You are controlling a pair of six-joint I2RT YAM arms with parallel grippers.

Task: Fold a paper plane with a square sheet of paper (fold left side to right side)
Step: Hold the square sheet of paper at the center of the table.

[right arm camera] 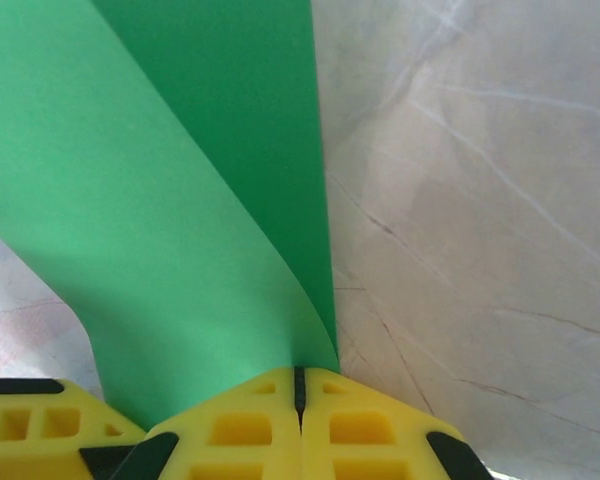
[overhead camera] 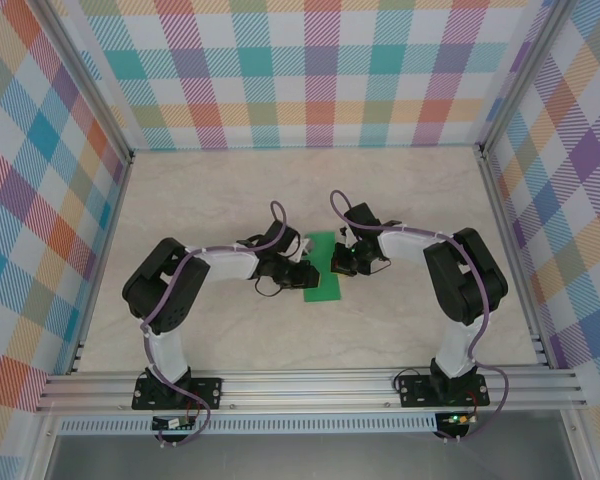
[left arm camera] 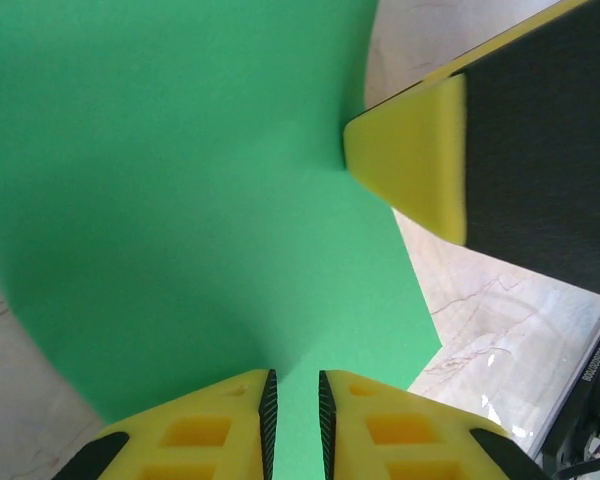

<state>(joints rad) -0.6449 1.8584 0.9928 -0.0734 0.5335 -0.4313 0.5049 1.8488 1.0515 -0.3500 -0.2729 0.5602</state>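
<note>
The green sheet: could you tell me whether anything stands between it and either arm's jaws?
Nothing visible: the right gripper has its jaws shut on the green sheet, and the left gripper sits directly over it.

Green paper (overhead camera: pixel 322 282) sits around the middle of the tabletop (overhead camera: pixel 210 190). The left gripper (overhead camera: pixel 294 274) is at its left edge and the right gripper (overhead camera: pixel 342 262) at its right, both arms bent inward.
</note>
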